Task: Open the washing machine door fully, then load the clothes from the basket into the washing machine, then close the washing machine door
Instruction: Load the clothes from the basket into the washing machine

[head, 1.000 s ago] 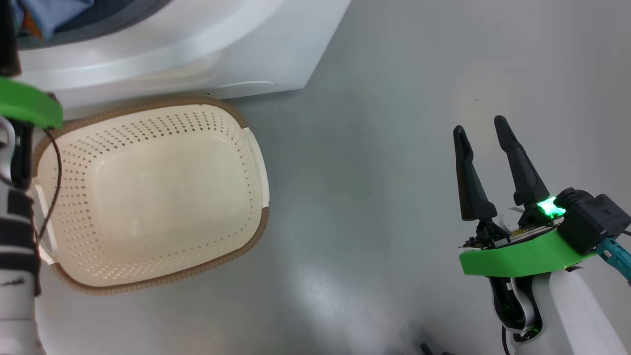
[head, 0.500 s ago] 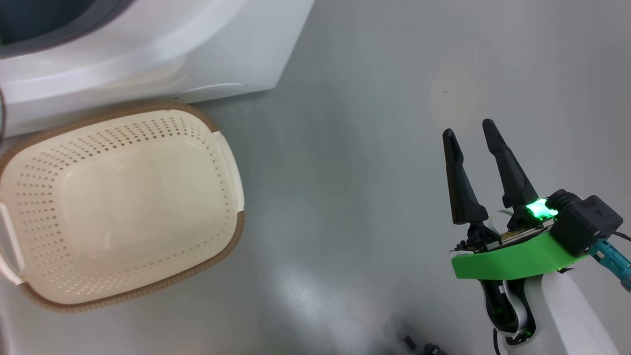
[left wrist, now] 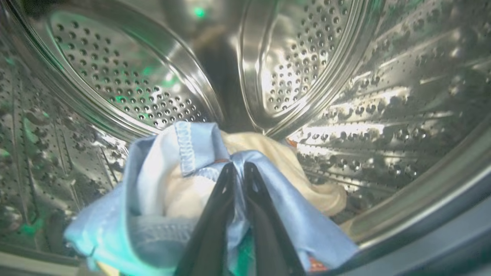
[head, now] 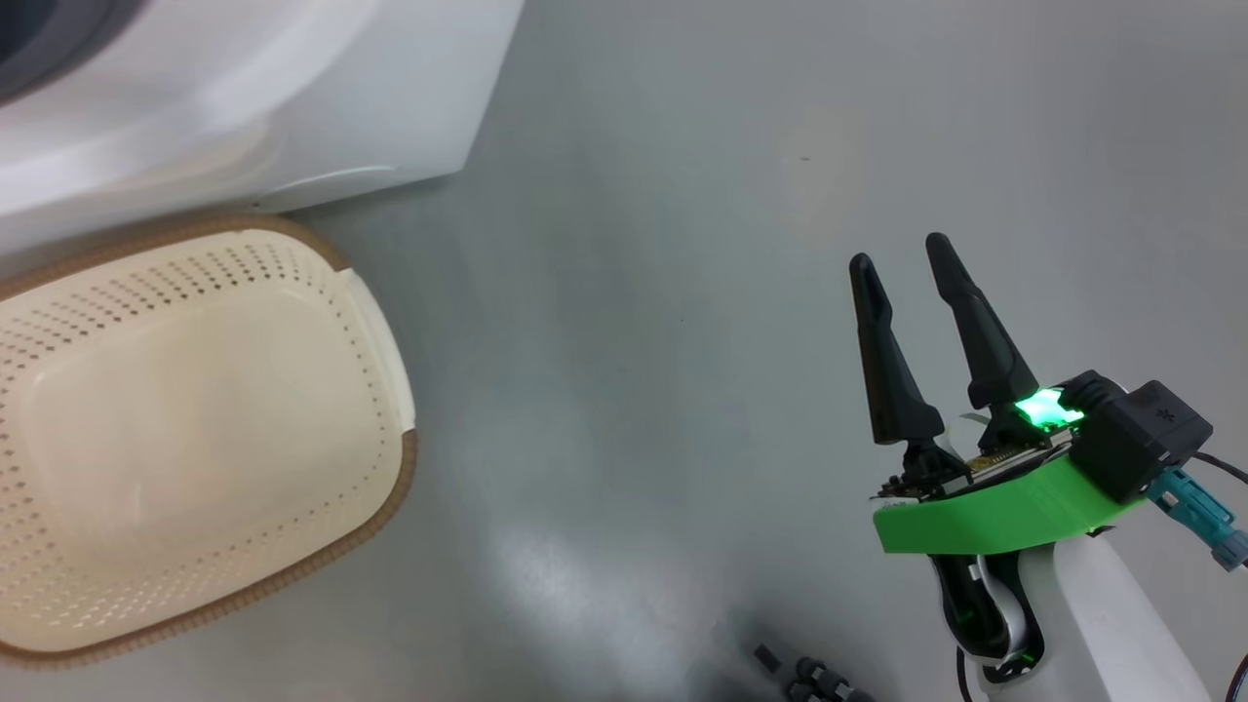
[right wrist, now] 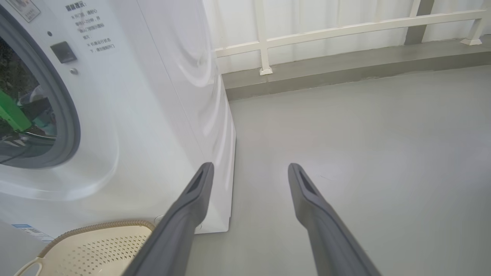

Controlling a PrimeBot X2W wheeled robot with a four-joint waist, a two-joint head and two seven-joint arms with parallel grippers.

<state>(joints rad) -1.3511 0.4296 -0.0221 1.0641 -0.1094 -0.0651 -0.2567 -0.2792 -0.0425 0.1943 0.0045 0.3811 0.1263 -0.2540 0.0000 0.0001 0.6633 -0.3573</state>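
In the left wrist view my left gripper is inside the steel perforated drum, shut on the light blue garment. The cream garment lies just behind it on the drum floor. The cream basket stands empty on the floor in front of the white washing machine. My right gripper hovers open over bare floor to the right of the basket, holding nothing. In the right wrist view the right gripper points past the washing machine and its grey gasket. The door is out of view.
Grey floor stretches right of the machine. A white railing on a raised grey kerb runs behind it. The basket sits by the machine's front corner, near a blue label. My left arm's green part shows in the opening.
The head camera has swung right, so the basket and machine slide left in the picture and the left arm drops out of it. The right gripper stays open.
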